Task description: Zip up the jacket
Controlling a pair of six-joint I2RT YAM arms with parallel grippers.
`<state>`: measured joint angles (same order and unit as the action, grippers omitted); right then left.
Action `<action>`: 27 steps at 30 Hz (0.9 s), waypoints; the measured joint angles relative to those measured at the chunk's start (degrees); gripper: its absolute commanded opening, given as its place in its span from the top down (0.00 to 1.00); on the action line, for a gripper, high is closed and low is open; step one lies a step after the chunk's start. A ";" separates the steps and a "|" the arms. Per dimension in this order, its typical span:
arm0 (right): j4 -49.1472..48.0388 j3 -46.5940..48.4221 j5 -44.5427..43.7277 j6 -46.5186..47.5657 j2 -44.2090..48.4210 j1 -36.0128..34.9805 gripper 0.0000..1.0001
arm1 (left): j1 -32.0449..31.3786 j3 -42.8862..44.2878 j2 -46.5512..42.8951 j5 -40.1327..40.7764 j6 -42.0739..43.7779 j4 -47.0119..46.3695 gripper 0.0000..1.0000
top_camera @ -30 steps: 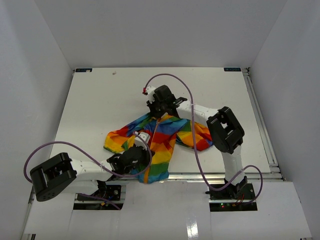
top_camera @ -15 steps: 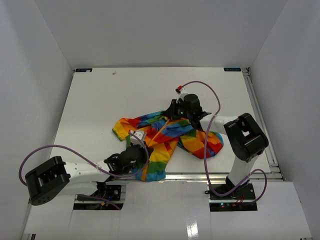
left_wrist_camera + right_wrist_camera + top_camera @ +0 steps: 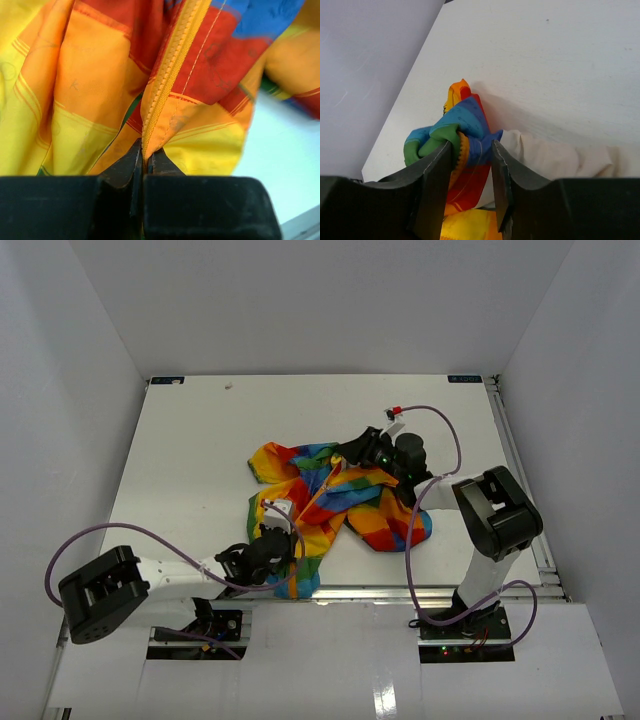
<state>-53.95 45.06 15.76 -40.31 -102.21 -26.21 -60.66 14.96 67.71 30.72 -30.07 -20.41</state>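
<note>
lying rumpled on the white table (image 3: 180,460), right of centre and toward the near edge, the jacket (image 3: 345,505) spans the gap between the two arms, likely so that each can work one part of its front seam. the right end effector (image 3: 472,147) sits at the far, collar end with its fingers spread. a blue and green fold (image 3: 462,125) with a few zipper teeth lies between them, not squeezed as far as i can tell, and cream lining (image 3: 555,157) spills out beside it. the left end effector (image 3: 144,159) is pressed together partway up the zipper, above the hem, with the orange tape running on below it. that hold looks meant to anchor the lower part so the seam can be drawn taut against it.
</note>
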 measured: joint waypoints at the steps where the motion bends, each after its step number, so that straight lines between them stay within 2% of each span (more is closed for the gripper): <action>1: -0.90 -0.71 0.07 -0.34 -0.39 0.61 0.75 | -0.01 -0.23 0.69 0.10 -0.10 0.98 0.78; 4: -1.56 -1.23 0.43 -0.17 -0.87 1.81 0.92 | -0.10 -0.13 -0.03 0.25 0.00 2.21 0.76; 8: -1.81 -1.12 0.87 0.91 -0.95 2.65 0.92 | -0.16 0.14 -2.11 0.28 0.60 3.37 0.73; 11: -1.79 -1.08 0.91 1.81 -0.95 2.68 0.92 | -0.22 0.84 -3.30 0.21 1.23 4.00 0.64; 15: -0.94 -0.74 1.45 3.09 -0.92 2.64 0.55 | -0.22 3.40 -3.83 -0.93 2.68 6.15 0.57; 17: 1.67 0.77 2.05 4.67 -0.90 2.48 0.48 | -0.22 5.16 -4.54 -2.08 3.32 7.58 0.51; 21: 11.61 7.29 2.05 11.15 -0.72 1.54 0.45 | -0.22 8.38 -7.44 -4.03 4.69 10.23 0.44; 24: 19.17 13.65 1.13 16.56 -0.58 -0.01 0.45 | -0.22 10.59 -9.25 -4.52 5.54 11.46 0.36; 27: 26.42 19.06 0.88 22.00 -0.57 -1.62 0.45 | -0.22 12.25 -9.72 -4.25 6.90 11.74 0.33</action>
<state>-27.53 64.13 16.63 -18.31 -102.78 -27.83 -60.88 27.21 57.99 26.48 -23.17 -8.67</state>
